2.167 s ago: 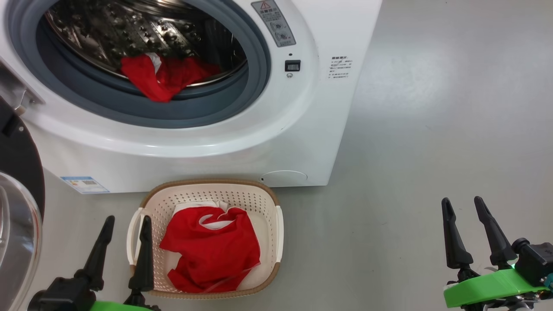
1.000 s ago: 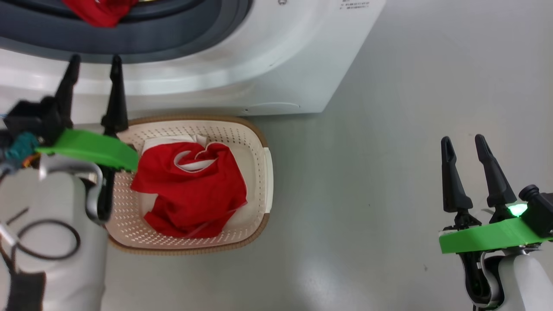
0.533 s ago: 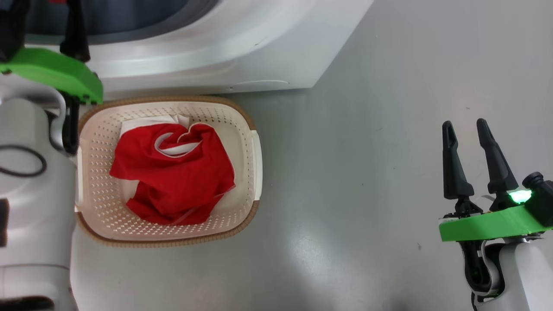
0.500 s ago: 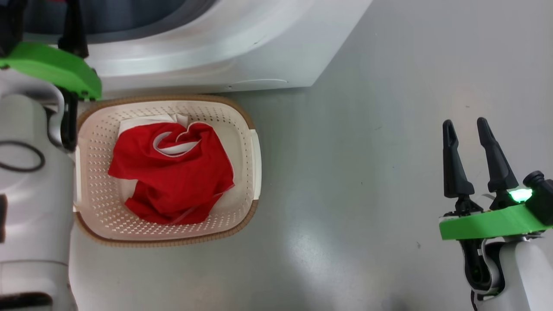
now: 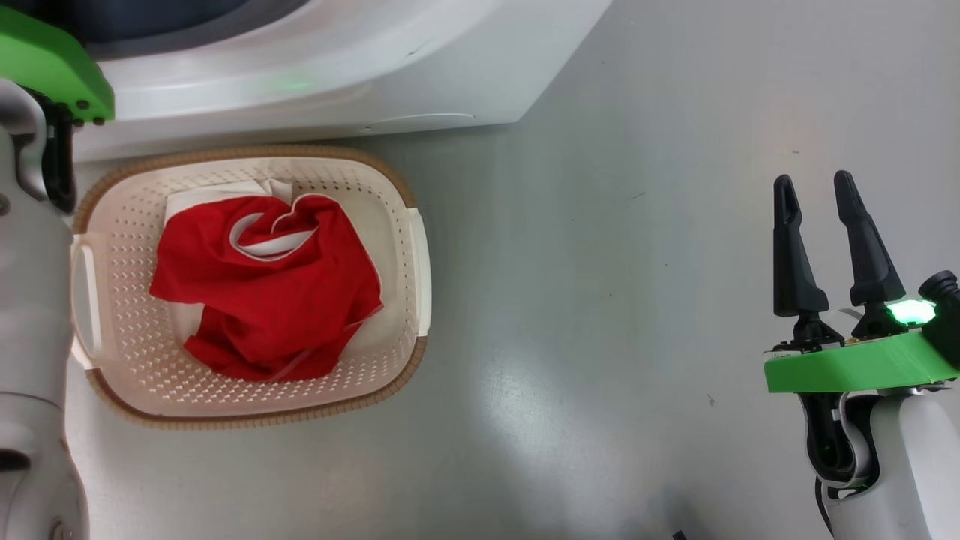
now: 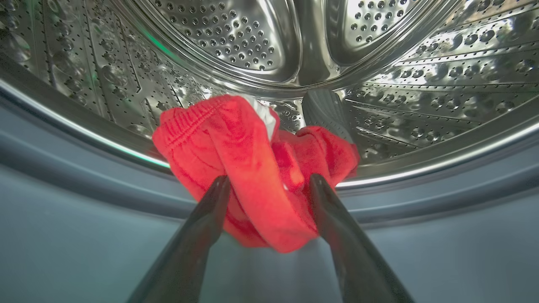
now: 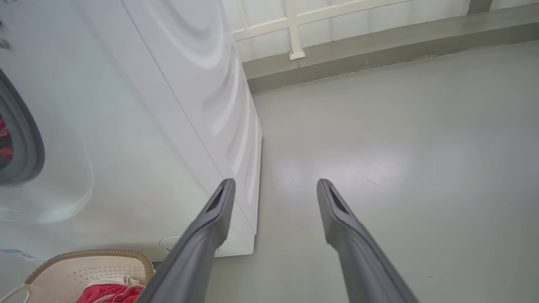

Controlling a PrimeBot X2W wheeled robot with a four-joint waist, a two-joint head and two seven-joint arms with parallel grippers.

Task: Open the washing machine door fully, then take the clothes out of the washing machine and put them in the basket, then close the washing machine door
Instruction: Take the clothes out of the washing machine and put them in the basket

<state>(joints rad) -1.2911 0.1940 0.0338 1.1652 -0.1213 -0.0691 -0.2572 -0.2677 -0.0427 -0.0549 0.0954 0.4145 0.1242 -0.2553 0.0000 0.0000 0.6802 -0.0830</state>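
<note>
Through the left wrist view I look into the washing machine's steel drum (image 6: 379,105). Red clothes (image 6: 252,168) hang over its lip onto the grey rubber ring (image 6: 84,219). My left gripper (image 6: 269,183) is open, its fingertips either side of that red fabric and not closed on it. More red clothes (image 5: 262,289) lie in the cream basket (image 5: 112,247) in front of the washing machine (image 5: 360,67). Over bare floor at the lower right, my right gripper (image 5: 814,191) is open and holds nothing. The washing machine door is out of view.
My pale left forearm (image 5: 30,300) and its green wrist mount (image 5: 52,60) run along the basket's left side. Grey floor (image 5: 600,300) stretches right of the machine. The right wrist view shows the machine's white side (image 7: 189,84), a low kerb (image 7: 379,46) and the basket rim (image 7: 84,256).
The head camera has tilted down and swung, shifting the whole picture. My left arm has reached down and forward into the machine's opening, still open. The right gripper has moved lower, still open.
</note>
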